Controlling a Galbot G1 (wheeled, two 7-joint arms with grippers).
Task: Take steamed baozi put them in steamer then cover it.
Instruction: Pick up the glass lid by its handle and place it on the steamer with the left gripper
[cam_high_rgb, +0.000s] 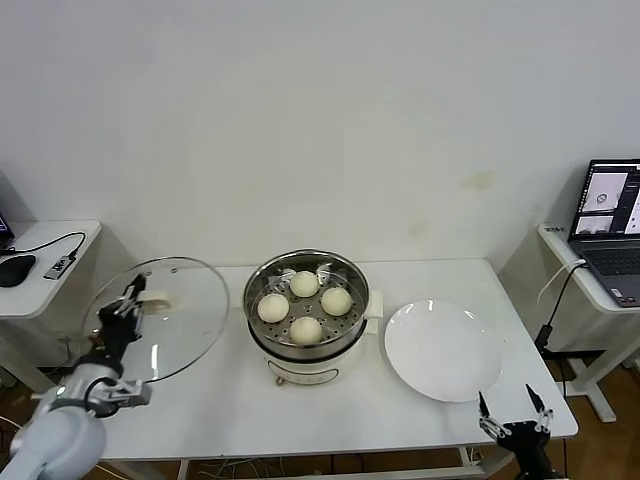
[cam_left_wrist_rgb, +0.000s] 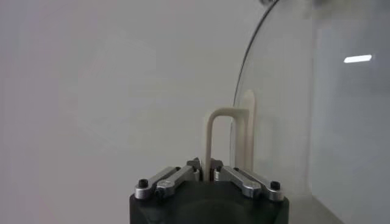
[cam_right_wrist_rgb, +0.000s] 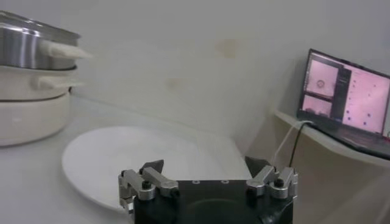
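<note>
Baozi, four of them, sit on the perforated tray inside the steamer at the centre of the frame, on the white desk. The pot is uncovered. At the left of the frame the left gripper holds the cover tilted up off the desk, its fingers pinched tight on the cream-white bar handle (the left wrist view shows the handle rising straight out between them, with the glass edge curving behind it). The cover hangs just left of the steamer, apart from it. A flat white plate lies to the right of the steamer, bare. At the lower right of the frame the right gripper waits above the desk's front edge, near the plate, its fingers spread wide and holding nothing. A laptop stands on a side table at the far right.
</note>
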